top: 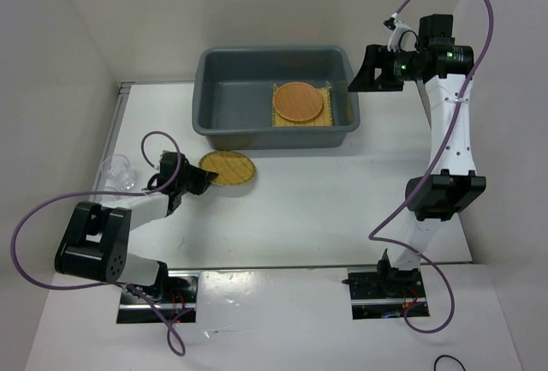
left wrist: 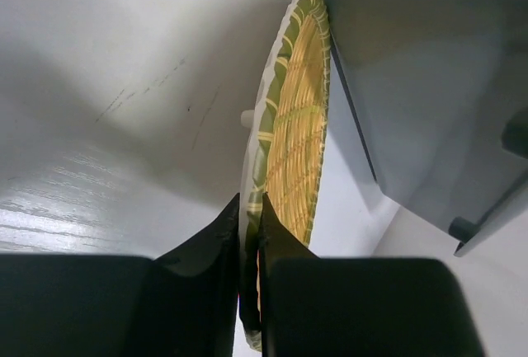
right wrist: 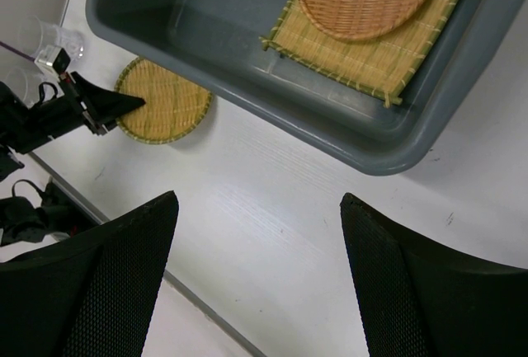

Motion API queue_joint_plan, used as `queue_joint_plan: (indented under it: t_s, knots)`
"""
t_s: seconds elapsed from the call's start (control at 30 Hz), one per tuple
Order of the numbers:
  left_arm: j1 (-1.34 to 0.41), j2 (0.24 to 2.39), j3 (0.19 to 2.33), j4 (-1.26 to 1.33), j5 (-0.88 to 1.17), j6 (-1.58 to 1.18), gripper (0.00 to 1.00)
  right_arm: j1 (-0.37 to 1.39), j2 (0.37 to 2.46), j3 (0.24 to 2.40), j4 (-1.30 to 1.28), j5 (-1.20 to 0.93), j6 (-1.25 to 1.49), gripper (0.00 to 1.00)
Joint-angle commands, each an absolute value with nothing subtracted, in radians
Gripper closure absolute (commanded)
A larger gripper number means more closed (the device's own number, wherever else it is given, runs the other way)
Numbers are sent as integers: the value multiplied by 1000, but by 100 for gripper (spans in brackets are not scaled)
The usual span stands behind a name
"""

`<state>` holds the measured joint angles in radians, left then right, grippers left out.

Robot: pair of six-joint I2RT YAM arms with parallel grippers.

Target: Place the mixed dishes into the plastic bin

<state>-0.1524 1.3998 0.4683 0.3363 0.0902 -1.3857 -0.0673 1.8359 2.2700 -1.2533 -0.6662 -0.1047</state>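
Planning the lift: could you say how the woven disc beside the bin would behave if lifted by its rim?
The woven disc looks thin, probably light. Pinched at its rim by the left pincer, it shows no bending, suggesting stiffness. Its ridged weave should resist slipping.

A white table (top: 308, 208) sits enclosed by plain white walls (top: 51, 62).

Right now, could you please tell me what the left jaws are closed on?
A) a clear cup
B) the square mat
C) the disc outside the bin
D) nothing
C: in the left wrist view the left jaws pinch the rim of the disc beside the bin.
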Motion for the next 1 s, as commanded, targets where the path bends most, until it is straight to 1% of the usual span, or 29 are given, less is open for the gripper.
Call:
queue_joint_plan:
  t_s: [0.0,0.03,0.07,0.1,0.2,0.23,0.4,0.43,0.5,0.57,0.6,0.67,0.7,0.73,0.8,0.83,0.87,0.9,0.97]
  knots:
    - [-155,1375,520,327,130,-1365,89,-78,1782,2292,-1238,-704,-84,16]
    - [-164,1361,520,292,130,-1365,95,-78,1782,2301,-1238,-704,-75,16]
    - [-164,1326,520,267,144,-1365,99,-78,1782,2301,-1238,-704,-75,16]
    - [-164,1303,541,230,144,-1365,100,-78,1782,2310,-1238,-680,-75,16]
    - [-186,1185,595,37,155,-1332,100,-87,1782,2342,-1247,-626,-84,16]
    - [-186,1113,595,-48,169,-1331,100,-87,1793,2353,-1247,-614,-84,16]
    - [-195,866,621,-243,276,-1359,100,-97,1802,2449,-1278,-583,-132,16]
    - [-207,792,633,-268,300,-1368,100,-97,1802,2468,-1278,-583,-141,16]
    - [-216,734,693,-319,311,-1387,100,-97,1802,2519,-1278,-559,-169,16]
    - [-216,703,736,-307,343,-1387,100,-97,1793,2561,-1278,-509,-181,16]
    - [-216,703,761,-254,356,-1387,100,-97,1793,2572,-1278,-499,-192,16]
    - [-216,788,853,-187,406,-1347,100,-97,1772,2585,-1278,-489,-192,16]
    - [-216,837,906,-187,417,-1285,100,-97,1772,2585,-1288,-489,-201,16]
    - [-216,958,1027,-187,432,-1243,100,-97,1747,2585,-1289,-489,-210,16]
    - [-216,1096,1167,-212,486,-1159,100,-97,1724,2562,-1298,-515,-219,16]
    - [-216,1227,1224,-201,511,-1111,100,-97,1714,2562,-1298,-526,-230,16]
    - [-216,1288,1317,-180,555,-1100,100,-97,1704,2562,-1298,-526,-230,16]
    - [-207,1401,1362,-169,564,-1100,100,-97,1704,2574,-1298,-514,-239,16]
    - [-207,1507,1445,-144,594,-1080,100,-97,1704,2644,-1298,-500,-239,16]
